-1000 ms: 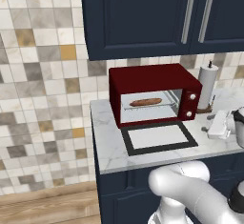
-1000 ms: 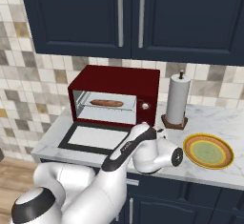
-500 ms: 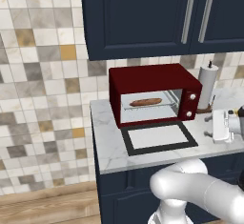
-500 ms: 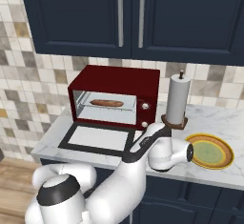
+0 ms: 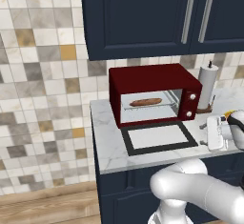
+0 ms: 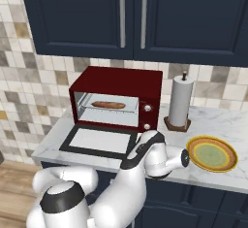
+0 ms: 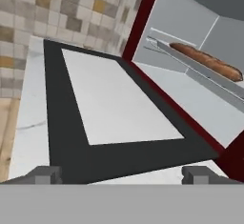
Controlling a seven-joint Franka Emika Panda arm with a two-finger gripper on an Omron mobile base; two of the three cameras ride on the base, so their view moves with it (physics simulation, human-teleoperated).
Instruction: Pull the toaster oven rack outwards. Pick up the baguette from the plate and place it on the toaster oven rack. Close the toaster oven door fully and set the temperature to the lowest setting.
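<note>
The dark red toaster oven stands on the counter with its black-framed door folded down flat. Inside, the golden-brown baguette lies on the pale grey rack. From the right I see the same baguette and the yellow plate, which is bare. My gripper hovers just off the door's right side, open and holding nothing. In the hand view the gripper faces across the door toward the baguette on the rack.
A paper towel roll stands to the right of the oven, behind the plate. Two white knobs sit on the oven's red side panel. Dark cabinets hang above, and a tiled wall runs behind the marble counter.
The arm has folded and turned, bringing the hand slightly left and lower beside the door. Baguette, door and plate have not moved. The gripper stays open.
</note>
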